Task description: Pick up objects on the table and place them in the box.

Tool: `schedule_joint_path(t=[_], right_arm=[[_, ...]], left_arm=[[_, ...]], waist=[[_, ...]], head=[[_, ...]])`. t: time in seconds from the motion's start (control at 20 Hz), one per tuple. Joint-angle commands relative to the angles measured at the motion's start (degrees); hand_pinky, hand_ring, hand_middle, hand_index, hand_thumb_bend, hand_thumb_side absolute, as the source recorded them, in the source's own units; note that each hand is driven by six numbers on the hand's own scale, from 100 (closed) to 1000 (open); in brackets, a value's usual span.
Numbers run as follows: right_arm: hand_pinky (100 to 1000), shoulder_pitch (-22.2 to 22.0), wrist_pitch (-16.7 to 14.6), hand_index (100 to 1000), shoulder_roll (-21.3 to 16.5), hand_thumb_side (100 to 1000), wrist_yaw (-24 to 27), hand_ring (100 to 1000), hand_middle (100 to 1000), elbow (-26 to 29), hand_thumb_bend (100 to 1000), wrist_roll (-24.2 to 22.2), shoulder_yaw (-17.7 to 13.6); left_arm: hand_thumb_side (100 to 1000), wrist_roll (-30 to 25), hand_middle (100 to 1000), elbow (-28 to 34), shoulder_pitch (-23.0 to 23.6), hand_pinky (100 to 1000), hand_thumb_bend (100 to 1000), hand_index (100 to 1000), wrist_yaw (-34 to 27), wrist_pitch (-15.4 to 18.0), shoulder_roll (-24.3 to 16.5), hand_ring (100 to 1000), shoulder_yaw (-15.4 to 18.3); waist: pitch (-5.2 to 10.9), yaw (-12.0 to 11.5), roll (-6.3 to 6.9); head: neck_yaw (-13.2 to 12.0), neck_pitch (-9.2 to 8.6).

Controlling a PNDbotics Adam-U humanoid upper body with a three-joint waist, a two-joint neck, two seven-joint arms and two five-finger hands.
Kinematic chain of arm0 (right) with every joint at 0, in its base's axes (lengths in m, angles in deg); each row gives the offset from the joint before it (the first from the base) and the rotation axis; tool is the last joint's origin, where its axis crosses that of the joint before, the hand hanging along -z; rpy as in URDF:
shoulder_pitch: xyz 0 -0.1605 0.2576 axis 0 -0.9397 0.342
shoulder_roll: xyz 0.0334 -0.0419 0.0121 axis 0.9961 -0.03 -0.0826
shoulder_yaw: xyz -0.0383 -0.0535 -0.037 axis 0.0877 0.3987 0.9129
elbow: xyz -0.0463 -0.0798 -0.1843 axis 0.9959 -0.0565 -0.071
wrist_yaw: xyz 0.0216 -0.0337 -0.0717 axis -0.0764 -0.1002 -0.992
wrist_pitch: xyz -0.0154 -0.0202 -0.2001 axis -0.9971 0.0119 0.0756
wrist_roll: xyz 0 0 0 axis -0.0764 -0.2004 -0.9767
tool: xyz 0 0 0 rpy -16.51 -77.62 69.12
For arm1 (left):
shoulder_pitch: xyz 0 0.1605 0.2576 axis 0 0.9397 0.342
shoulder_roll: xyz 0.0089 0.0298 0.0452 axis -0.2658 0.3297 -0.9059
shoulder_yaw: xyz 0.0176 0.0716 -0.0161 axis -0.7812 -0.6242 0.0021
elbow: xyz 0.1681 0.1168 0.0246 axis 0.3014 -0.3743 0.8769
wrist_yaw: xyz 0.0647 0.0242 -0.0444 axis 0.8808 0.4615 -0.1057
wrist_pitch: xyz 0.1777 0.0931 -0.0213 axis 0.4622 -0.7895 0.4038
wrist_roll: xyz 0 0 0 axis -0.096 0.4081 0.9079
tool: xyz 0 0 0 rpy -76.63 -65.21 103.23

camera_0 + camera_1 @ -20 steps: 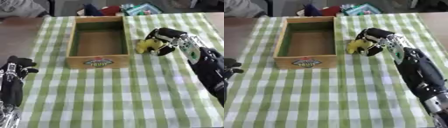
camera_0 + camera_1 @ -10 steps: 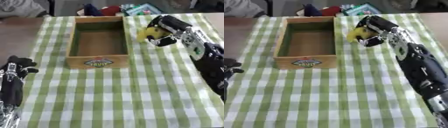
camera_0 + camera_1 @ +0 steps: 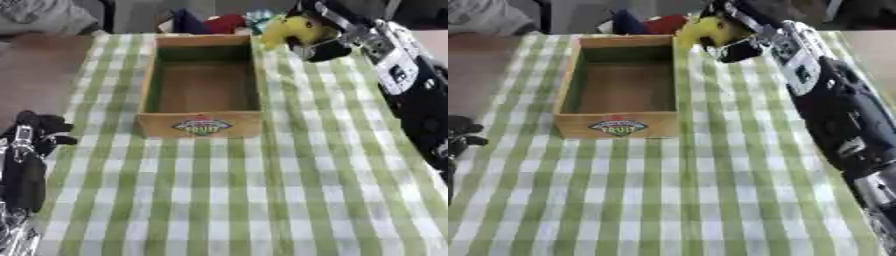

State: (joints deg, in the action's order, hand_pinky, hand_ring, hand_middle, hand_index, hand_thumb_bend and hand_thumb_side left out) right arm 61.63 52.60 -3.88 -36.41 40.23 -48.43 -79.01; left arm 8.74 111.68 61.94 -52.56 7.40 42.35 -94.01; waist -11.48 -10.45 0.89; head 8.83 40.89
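My right hand (image 3: 325, 31) is shut on a yellow object (image 3: 289, 29), held in the air just past the far right corner of the wooden box (image 3: 200, 125). The box is open-topped with nothing visible inside and a fruit label on its near wall; it stands on the green checked tablecloth (image 3: 262, 200). My left hand (image 3: 35, 131) is held above the table at the lower left edge, its fingers curled, holding nothing.
Beyond the far end of the box lie red, dark blue and teal items (image 3: 223, 22). Bare brown table (image 3: 39, 65) shows to the left of the cloth. A grey cloth shape (image 3: 44, 17) is at the far left corner.
My right hand has carried the yellow object up and away from the cloth beside the box toward the box's far right corner. The left hand has stayed put.
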Motion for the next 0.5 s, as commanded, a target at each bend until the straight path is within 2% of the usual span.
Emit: schedule_joint_path(t=[0.05, 0.35, 0.45, 0.5], right_arm=[[143, 2.1, -0.3, 530, 0.7, 179, 0.5, 227, 345, 0.3, 100, -1.6, 0.2], [179, 2.6, 0.0, 549, 2.9, 198, -2.1, 263, 362, -3.1, 100, -3.1, -0.1], [202, 2.7, 0.2, 566, 3.6, 198, -3.5, 283, 375, -4.6, 100, -3.6, -0.3], [246, 2.7, 0.2, 603, 4.0, 199, -4.3, 316, 407, -5.3, 100, -4.0, -0.3]], left_arm=[[658, -0.8, 555, 1.5, -1.5, 536, 100, 513, -0.4, -0.1, 0.1, 608, -0.5], [650, -2.1, 555, 2.1, -3.6, 536, 100, 514, -1.1, -0.4, 1.1, 609, -1.7], [648, -2.4, 555, 2.3, -4.1, 536, 100, 514, -1.3, -0.6, 1.4, 609, -2.0], [648, -2.6, 555, 2.3, -4.4, 536, 100, 514, -1.4, -0.6, 1.5, 609, -2.1]], waist=[[0.91, -1.1, 0.07], [0.12, -5.2, 0.27], [-0.12, -6.0, 0.3], [-0.25, -6.2, 0.3]], head=[[1.3, -1.02], [3.7, -2.66], [4.1, -2.99], [4.2, -3.14]])
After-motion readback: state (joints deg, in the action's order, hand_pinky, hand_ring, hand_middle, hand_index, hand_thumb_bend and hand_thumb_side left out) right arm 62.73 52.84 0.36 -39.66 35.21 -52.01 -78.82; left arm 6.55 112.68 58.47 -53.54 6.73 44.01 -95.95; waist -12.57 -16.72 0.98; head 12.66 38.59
